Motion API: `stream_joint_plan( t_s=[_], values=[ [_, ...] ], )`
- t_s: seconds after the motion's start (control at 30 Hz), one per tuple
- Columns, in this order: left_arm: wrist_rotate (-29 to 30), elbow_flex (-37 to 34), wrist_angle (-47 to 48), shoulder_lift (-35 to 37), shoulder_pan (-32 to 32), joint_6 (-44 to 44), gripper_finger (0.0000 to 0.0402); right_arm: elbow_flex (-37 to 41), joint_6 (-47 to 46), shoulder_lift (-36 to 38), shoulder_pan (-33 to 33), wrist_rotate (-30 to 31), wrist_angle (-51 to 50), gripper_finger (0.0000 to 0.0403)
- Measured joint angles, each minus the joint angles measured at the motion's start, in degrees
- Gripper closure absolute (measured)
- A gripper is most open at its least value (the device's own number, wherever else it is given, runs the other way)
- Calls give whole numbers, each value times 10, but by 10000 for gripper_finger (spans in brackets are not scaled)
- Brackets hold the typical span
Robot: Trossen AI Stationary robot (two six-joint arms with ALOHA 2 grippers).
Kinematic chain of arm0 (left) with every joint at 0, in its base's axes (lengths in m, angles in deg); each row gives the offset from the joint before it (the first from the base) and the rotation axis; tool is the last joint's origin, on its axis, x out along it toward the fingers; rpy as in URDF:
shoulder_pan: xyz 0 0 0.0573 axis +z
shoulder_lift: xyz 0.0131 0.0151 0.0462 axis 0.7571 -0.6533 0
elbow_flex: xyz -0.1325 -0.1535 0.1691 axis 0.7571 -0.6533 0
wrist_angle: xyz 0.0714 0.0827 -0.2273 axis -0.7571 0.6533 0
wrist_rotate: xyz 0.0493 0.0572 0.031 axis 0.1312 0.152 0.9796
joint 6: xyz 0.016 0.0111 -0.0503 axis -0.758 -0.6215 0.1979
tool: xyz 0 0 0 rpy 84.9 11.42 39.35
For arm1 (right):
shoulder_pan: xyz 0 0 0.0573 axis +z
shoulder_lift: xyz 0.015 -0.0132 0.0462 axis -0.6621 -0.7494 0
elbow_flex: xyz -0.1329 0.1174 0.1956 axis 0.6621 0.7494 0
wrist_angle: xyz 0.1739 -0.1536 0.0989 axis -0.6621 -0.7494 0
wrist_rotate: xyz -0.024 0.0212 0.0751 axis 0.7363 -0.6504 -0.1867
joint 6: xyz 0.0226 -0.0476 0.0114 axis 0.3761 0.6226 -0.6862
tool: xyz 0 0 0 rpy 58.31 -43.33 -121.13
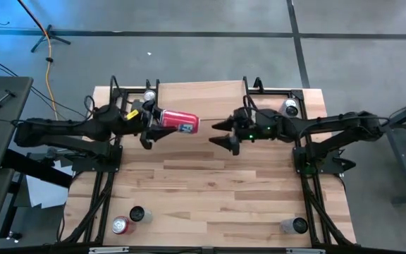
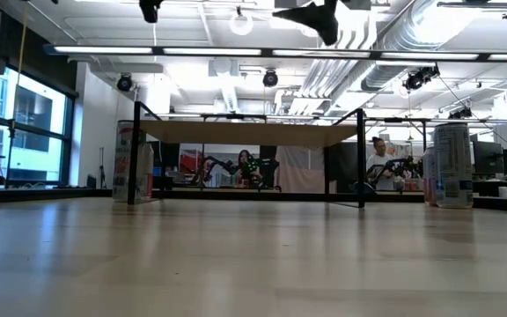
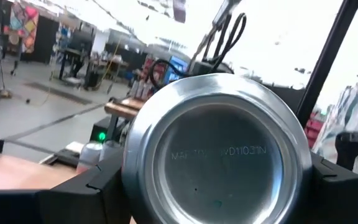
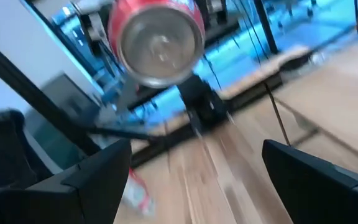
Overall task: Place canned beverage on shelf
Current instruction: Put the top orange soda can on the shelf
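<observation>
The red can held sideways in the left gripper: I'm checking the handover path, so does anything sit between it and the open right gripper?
Nothing visible does. The red aluminium can lies sideways in the left gripper, its top facing the open right gripper across bare light wood shelf top.

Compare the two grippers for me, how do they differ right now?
The left gripper is shut on a red can, held lying sideways in the air; the right gripper is open and holds nothing. The left gripper holds the can out toward the right gripper, whose fingers point at the can's end. Both hover above the table.
</observation>
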Motion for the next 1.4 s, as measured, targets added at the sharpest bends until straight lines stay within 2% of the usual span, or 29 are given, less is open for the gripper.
stream_joint_plan(
  t_s=[0.4, 0.57, 0.9, 1.07, 1.17, 1.3, 1.4],
  values=[
    [0, -2, -81, -62, -3, -5, 138, -82, 60, -55, -2, -4, 21, 55],
    [-4, -2, -109, -73, -4, 4, 138, -83, 63, -54, -2, 5, 22, 55],
    [-18, -1, -181, -123, -4, 21, 138, -83, 48, -78, -2, 6, 92, 55],
    [-18, -1, -177, -135, -4, 25, 138, -83, 49, -79, -2, 2, 94, 56],
    [-17, -1, -178, -135, -4, 26, 138, -83, 45, -79, -2, 2, 96, 72],
    [-17, -1, -179, -135, -3, 23, 138, -83, 46, -79, -2, 2, 94, 117],
    [-15, -1, -179, -135, -3, 21, 138, -83, 47, -79, -2, 2, 94, 123]
  ],
)
